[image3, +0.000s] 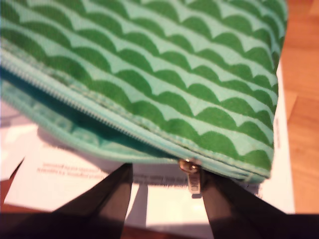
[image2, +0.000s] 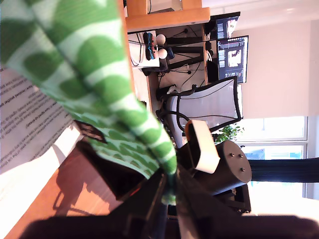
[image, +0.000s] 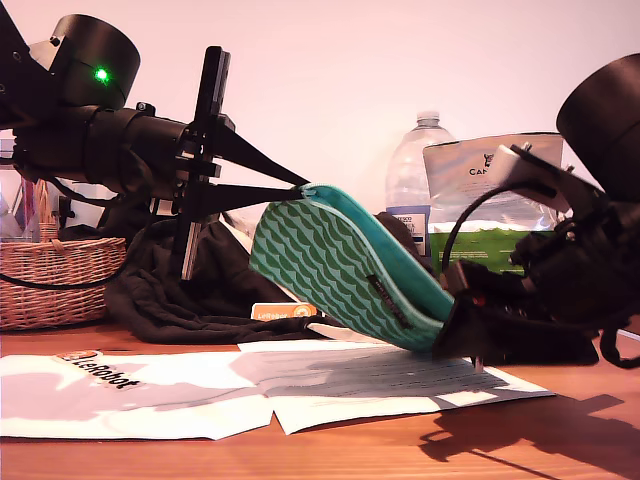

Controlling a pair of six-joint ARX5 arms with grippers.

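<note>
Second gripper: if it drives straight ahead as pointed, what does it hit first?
The green pouch: its zipper edge and zipper pull sit right ahead of my second gripper, jaws apart. Contact looks almost immediate, though depth is unclear.

A plain pale wall (image: 400, 60) backs the wooden worktop (image: 420, 455); elsewhere in the room are a mesh office chair (image2: 209, 107), a monitor (image2: 232, 52) and a bright window (image2: 279, 129).

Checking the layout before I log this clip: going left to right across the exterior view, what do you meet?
wicker basket → black cloth → green patterned pouch → water bottle → white and green bag
</note>
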